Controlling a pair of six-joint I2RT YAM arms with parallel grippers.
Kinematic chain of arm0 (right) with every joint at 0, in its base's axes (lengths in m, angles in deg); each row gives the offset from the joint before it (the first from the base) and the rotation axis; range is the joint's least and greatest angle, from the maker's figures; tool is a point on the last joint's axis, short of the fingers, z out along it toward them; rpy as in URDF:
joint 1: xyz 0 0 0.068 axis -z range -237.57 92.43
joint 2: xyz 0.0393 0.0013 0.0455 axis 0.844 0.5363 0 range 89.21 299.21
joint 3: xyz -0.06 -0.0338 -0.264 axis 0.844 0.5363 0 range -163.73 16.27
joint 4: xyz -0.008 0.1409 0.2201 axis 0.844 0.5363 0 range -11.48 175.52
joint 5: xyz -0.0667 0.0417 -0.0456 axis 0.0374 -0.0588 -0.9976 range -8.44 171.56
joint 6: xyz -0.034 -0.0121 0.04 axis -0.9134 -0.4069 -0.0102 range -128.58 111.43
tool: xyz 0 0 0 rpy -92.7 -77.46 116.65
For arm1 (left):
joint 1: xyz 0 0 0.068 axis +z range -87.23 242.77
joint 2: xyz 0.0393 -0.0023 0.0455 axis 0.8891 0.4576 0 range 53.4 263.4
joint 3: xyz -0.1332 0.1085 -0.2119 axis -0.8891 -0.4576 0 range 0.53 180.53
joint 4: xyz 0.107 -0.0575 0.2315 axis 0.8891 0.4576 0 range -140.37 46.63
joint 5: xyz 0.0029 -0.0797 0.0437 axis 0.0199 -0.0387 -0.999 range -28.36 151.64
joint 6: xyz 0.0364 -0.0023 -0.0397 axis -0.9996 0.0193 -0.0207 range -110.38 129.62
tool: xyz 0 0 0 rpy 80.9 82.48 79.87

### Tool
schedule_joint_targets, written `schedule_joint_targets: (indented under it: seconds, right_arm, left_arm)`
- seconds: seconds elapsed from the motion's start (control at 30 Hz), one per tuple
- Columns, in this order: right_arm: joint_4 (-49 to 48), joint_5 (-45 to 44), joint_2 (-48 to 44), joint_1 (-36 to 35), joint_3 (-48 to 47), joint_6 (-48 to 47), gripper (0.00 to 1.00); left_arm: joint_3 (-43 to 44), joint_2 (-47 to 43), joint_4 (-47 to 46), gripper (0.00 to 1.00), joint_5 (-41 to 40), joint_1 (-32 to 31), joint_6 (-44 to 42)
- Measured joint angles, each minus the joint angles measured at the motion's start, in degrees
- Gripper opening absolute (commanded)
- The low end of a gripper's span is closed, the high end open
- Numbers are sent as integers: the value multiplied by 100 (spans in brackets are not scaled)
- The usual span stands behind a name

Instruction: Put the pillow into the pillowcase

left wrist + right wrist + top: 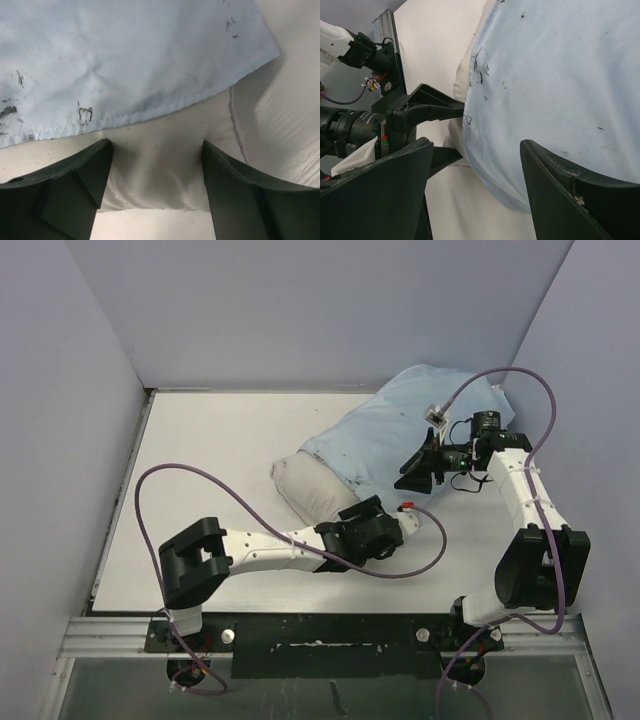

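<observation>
The off-white pillow (310,485) lies mid-table with most of it inside the light blue pillowcase (400,425). Only its near-left end sticks out. My left gripper (368,510) is open and straddles that bare end. In the left wrist view the pillow (155,175) sits wrinkled between the spread fingers, with the pillowcase hem (125,60) just beyond. My right gripper (415,475) is open at the pillowcase's near edge. In the right wrist view the pillowcase (545,75) bulges between its fingers, and the left gripper's fingers (437,110) show beside the pillow (456,135).
The white table (220,460) is boxed in by grey walls at the left, back and right. The pillowcase's far end lies in the back right corner. Purple cables (160,480) loop over both arms. A metal rail (330,640) runs along the near edge.
</observation>
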Motion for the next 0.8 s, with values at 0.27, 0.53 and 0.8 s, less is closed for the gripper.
schedule_joint_targets:
  seconds: [0.27,0.53,0.8]
  right_arm:
    - [-48,-144,-122,4,90,-46,72]
    - [208,-170,-122,4,35,-387,73]
    - [229,-509,-289,-94,13,-411,83]
  left_arm:
    - [-149,-232,13,0,1198,678,660]
    - [-520,-1392,-634,0,4085,2535,2365]
    - [-236,-1504,-1233,0,5692,3565,4568]
